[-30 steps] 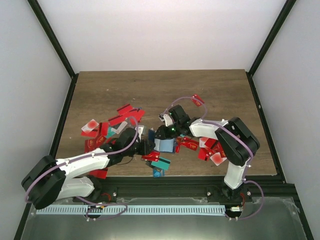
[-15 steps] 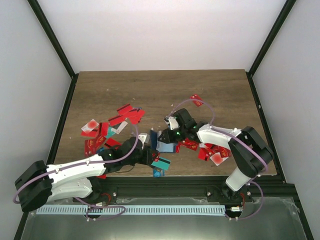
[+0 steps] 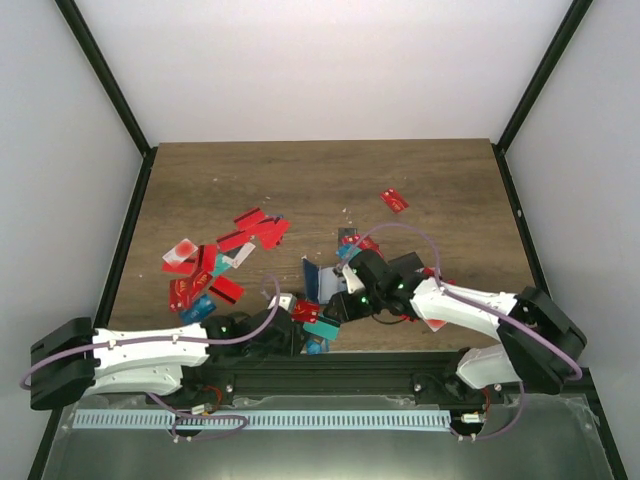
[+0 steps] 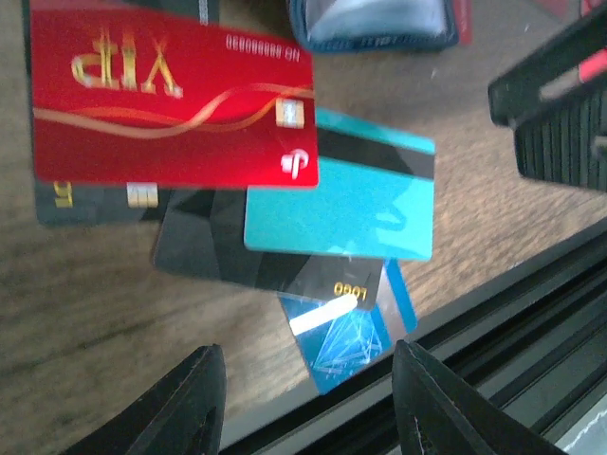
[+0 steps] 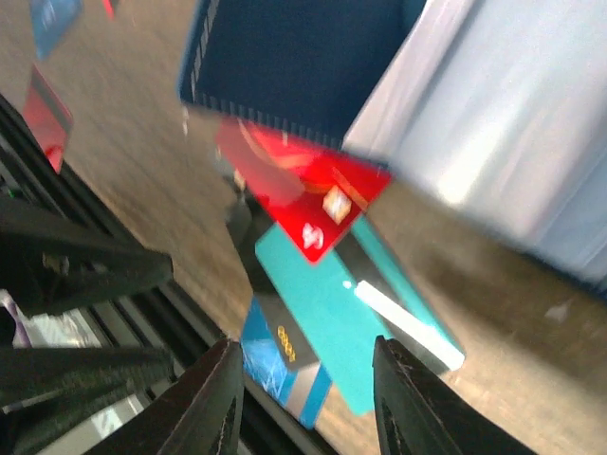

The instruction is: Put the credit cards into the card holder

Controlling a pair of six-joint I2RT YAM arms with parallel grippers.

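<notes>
The left gripper [image 4: 305,351] hovers low over the near edge of the table [image 4: 85,313], fingers apart and holding nothing. Just ahead of it lies a small overlapping pile of credit cards: a blue card [image 4: 346,332] nearest the edge, a black card [image 4: 213,246] and a teal card [image 4: 351,204] over it, and a red card [image 4: 171,95] on top. Beyond the pile sits the card holder [image 4: 375,28], dark navy, apparently open with its pale lining showing. The right gripper [image 5: 303,346] comes in from the other side, also spread and empty, close to the holder [image 5: 294,57] and the same pile. More cards lie bunched and overlapping on the left of the table [image 3: 210,265]. The step in hand looks like picking one card. The red one is the best choice, since nothing covers it. Pinch it by a free edge, lift it without dragging the blue card off the table, and keep the two claws from crowding each other.
</notes>
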